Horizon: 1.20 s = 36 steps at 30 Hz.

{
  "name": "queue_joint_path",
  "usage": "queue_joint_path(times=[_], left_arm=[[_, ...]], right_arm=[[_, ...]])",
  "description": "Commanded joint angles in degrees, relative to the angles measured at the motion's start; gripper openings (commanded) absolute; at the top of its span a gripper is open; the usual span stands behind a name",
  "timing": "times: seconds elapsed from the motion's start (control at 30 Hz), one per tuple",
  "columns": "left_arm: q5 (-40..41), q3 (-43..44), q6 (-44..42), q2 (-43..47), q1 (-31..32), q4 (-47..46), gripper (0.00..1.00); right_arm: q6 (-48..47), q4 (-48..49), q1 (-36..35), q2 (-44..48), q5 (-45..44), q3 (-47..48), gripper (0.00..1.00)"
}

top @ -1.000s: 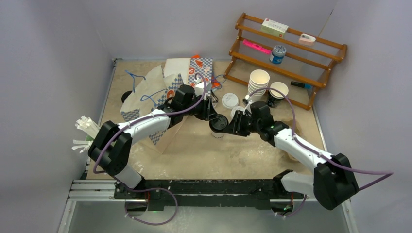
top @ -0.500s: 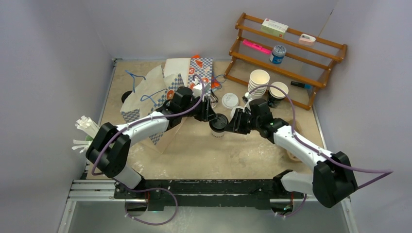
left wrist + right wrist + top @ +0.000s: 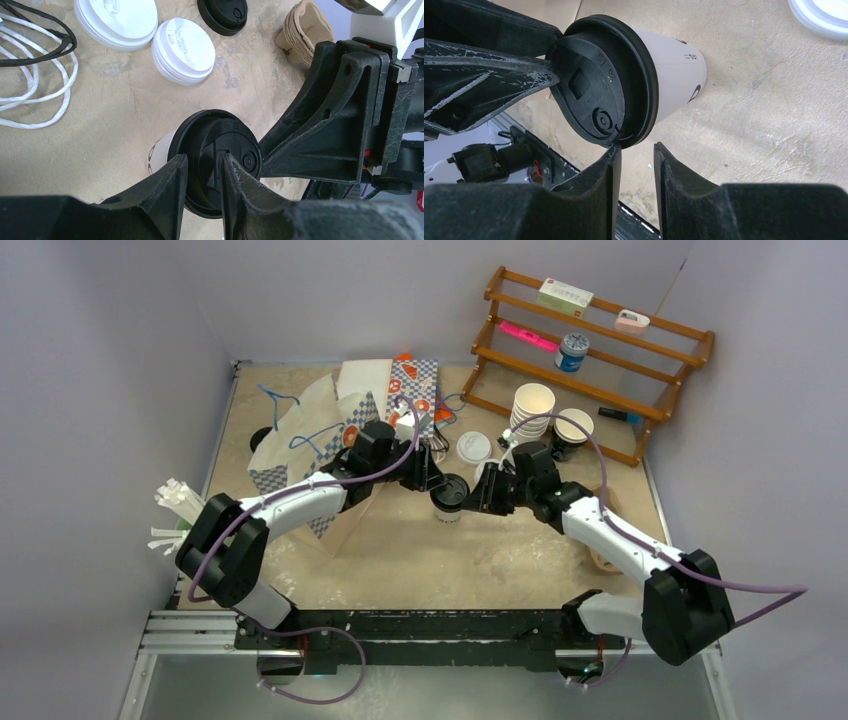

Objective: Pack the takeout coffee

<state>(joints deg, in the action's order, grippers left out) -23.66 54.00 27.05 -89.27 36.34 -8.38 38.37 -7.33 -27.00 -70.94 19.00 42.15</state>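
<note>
Small pale paper cup with round black plastic sip lid [image 3: 450, 496] stands just right of the blue-checked paper bag [image 3: 305, 430], left gripper [image 3: 202, 164] resting part-open fingertips against its lid, right gripper [image 3: 638, 151] hold unclear; lid-pressing step, I'd say, with more work on the lid next.

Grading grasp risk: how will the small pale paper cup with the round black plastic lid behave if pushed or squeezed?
The small pale paper cup tapers to a narrow base below its wider round black plastic lid, so a high push would probably tip it. Its paper wall may dent if squeezed hard. The lid hides the contents; weight unclear.
</note>
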Motion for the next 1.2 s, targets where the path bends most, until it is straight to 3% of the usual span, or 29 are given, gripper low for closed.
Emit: queue_joint_path(times=[0.0, 0.63, 1.17], left_arm=[[-0.51, -1.95, 1.14, -0.54, 0.05, 1.17, 0.33], [-0.53, -4.66, 2.43, -3.19, 0.13, 0.93, 0.40], [-1.58, -6.86, 3.31, -5.82, 1.23, -1.26, 0.41]], right_arm=[[-1.19, 0.48, -0.10, -1.34, -2.88, 1.13, 0.32], [-1.63, 1.19, 0.02, -2.79, -3.50, -0.57, 0.31], [-1.63, 2.88, 0.46, -3.85, -3.68, -3.66, 0.31]])
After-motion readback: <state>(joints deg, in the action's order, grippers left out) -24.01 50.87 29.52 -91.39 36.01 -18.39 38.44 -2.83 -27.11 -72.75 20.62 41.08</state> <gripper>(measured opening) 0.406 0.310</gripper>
